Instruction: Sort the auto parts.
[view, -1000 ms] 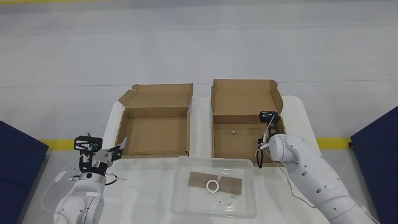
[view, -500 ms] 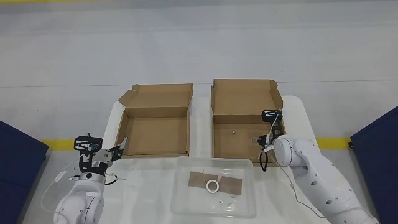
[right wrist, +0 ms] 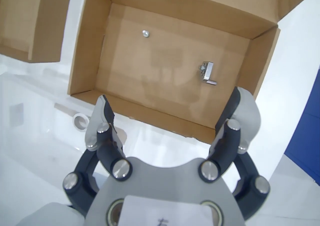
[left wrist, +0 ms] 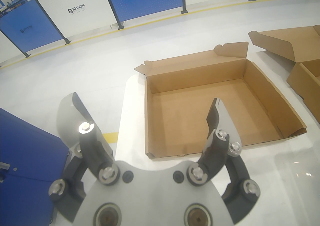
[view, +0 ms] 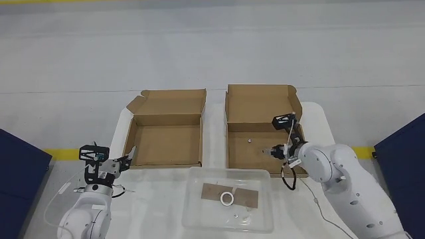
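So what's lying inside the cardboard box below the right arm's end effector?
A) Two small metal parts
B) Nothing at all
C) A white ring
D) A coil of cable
A: the right wrist view shows a small round metal piece and an angled metal bracket on the floor of the right cardboard box. The white ring lies outside it, in the clear bin.

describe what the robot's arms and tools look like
The left arm and right arm are smooth rounded white shells; a thin cable loops beside the right one. The left tool and right tool each have two silver fingers with black pads, black linkages with round silver pins, and a grey plate.
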Available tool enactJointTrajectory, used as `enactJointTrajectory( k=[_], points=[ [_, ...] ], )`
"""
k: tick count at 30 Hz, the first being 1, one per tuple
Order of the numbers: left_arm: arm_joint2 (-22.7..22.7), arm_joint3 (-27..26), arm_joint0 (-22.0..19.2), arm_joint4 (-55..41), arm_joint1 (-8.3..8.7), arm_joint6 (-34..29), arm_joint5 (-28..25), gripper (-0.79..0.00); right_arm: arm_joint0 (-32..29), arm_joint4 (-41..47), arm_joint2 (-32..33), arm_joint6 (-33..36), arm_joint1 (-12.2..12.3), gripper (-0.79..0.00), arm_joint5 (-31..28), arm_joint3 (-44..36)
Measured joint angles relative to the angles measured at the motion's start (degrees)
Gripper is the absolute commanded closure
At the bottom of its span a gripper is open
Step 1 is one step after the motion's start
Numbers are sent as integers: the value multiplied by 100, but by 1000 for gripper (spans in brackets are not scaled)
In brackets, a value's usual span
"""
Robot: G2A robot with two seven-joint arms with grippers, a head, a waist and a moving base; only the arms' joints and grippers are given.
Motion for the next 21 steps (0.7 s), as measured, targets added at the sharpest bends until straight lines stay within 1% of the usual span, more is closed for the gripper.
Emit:
enactJointTrajectory(
  k=[5, 9, 12, 21],
  points=[
    [0, 0, 0, 0, 0, 0, 0, -785, -125, 62, 66, 346, 34, -785, -401, -474],
    [0, 0, 0, 0, 0, 0, 0, -785, -124, 41, -71, 636, 45, -785, -788, -751],
    [0, 0, 0, 0, 0, 0, 0, -785, -101, 45, -184, 715, 43, -785, -1016, -896],
    [0, 0, 0, 0, 0, 0, 0, -785, -98, 86, -205, 695, 40, -785, -1074, -910]
  ],
)
